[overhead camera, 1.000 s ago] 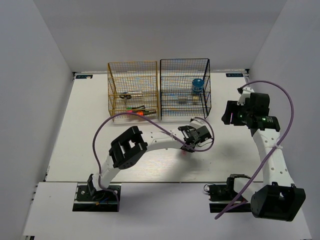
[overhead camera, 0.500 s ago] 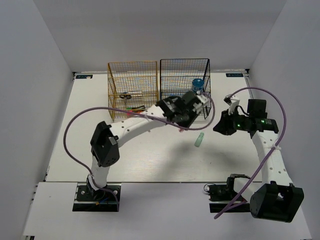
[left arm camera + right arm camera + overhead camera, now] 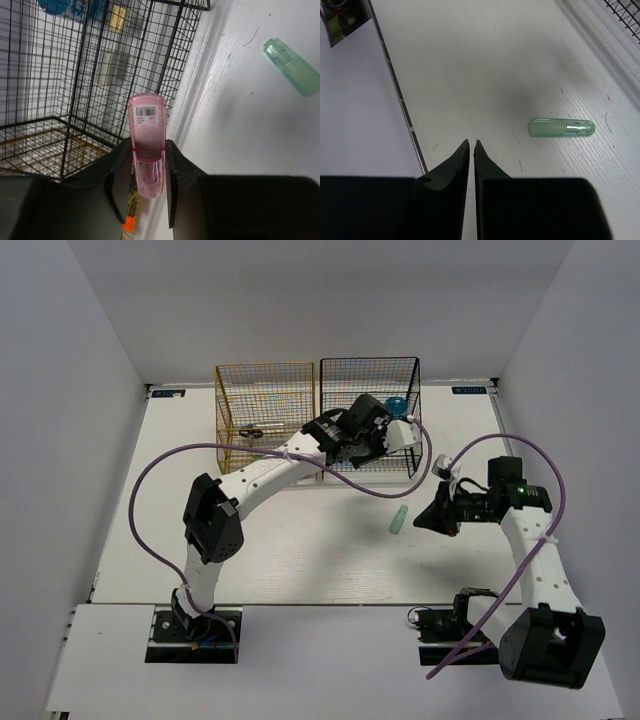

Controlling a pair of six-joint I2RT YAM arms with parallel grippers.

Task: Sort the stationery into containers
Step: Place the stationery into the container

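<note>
Holding the pink stick [image 3: 147, 125] pinched in the left gripper [image 3: 148, 155] against the black rack's [image 3: 345, 380] front mesh, I'd clear the rim before releasing; the right gripper [image 3: 471, 146], closed and empty, hovers near the green stick [image 3: 562, 127] on the table [image 3: 470, 50].

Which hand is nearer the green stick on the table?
Right. The right hand sits just beside the green stick, not touching; the left hand is up at the black rack, holding a pink stick.

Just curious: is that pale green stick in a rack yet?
Out: the pale green translucent stick lies flat on the white table, outside the black wire rack.
</note>
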